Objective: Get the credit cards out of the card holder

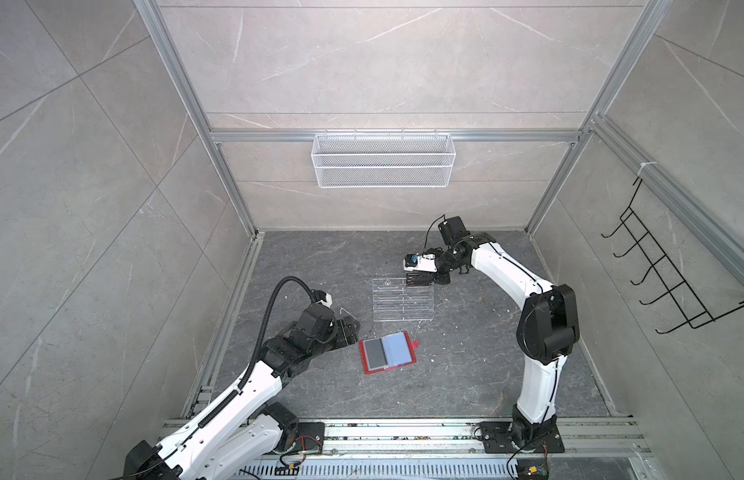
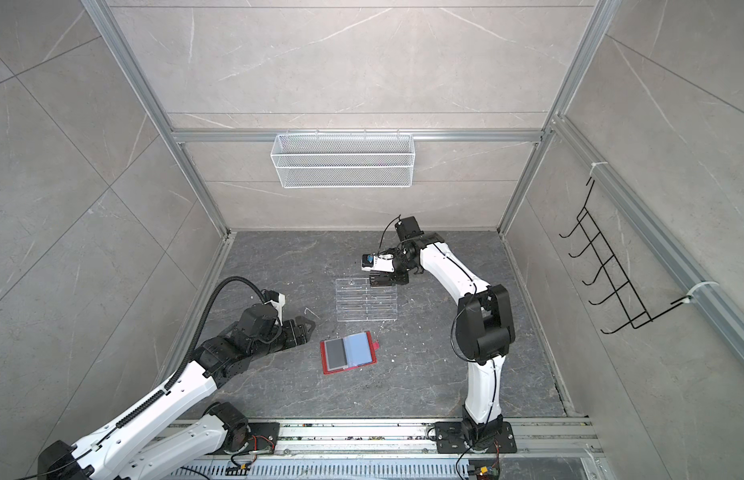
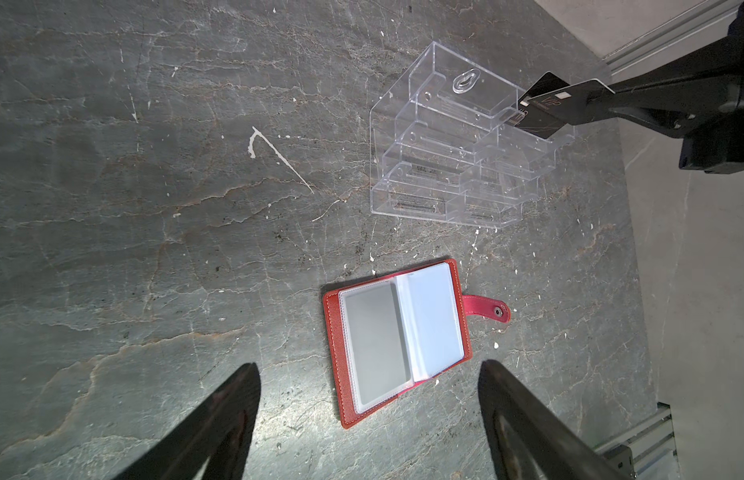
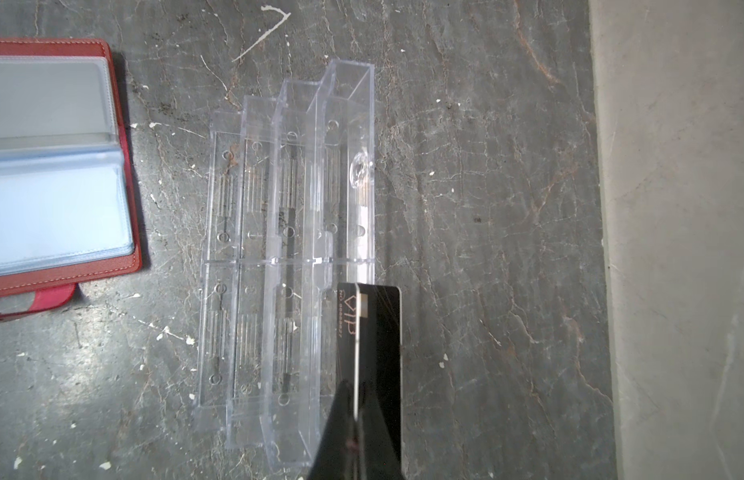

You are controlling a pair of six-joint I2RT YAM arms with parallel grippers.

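The red card holder (image 1: pixel 363 357) (image 2: pixel 325 358) (image 3: pixel 333 357) (image 4: pixel 91 270) lies open and flat on the dark floor. A grey card (image 1: pixel 376 353) (image 3: pixel 376 343) shows through one clear sleeve; the facing sleeve looks bluish. My left gripper (image 1: pixel 353 328) (image 2: pixel 310 328) (image 3: pixel 370 365) stands open just left of the holder, touching nothing. My right gripper (image 1: pixel 414 279) (image 2: pixel 376 279) (image 4: pixel 355 390) is shut on one black credit card with VIP lettering; another stands in the rack. It holds its card at the far right corner of the clear acrylic rack (image 1: pixel 403 299) (image 4: pixel 287 249).
The acrylic rack (image 2: pixel 366 300) (image 3: pixel 453 158) lies just beyond the holder. A white wire basket (image 1: pixel 382 160) hangs on the back wall, and a black hook rack (image 1: pixel 661 274) on the right wall. Aluminium rails (image 1: pixel 403 432) edge the floor.
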